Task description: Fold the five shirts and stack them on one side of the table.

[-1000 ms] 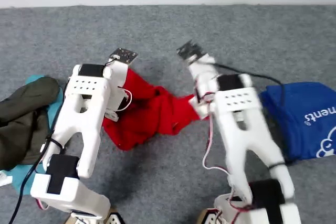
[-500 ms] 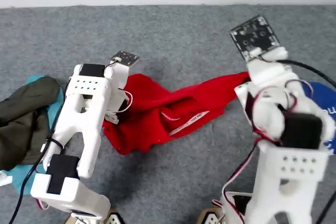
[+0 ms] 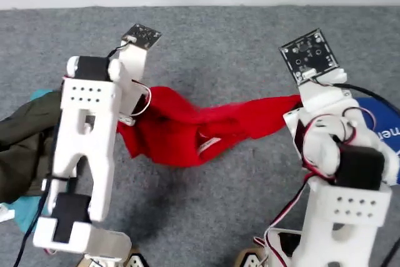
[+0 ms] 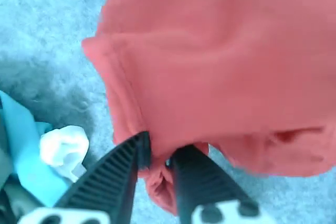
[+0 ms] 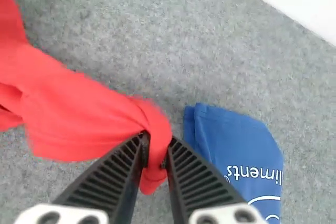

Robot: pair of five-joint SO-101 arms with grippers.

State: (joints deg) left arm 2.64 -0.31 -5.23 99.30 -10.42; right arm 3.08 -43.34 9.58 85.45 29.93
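Both end effectors clamp the red shirt (image 3: 206,130), strung crumpled mid-frame: left end effector (image 4: 157,153) at its hem, right end effector (image 5: 156,148) on a bunched end. Blue shirt (image 3: 384,114), right edge, looks folded; olive shirt (image 3: 25,136) and teal shirt (image 3: 20,209) heaped at frame left. Early stage, I judge.

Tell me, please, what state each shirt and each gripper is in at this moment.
red shirt: unfolded, stretched between both grippers.
left gripper: shut on the red shirt's edge.
right gripper: shut on a bunched end of the red shirt.
blue shirt: lying on the table, apparently folded.
dark green shirt: crumpled, on top of the teal shirt.
teal shirt: lying under the dark green shirt.
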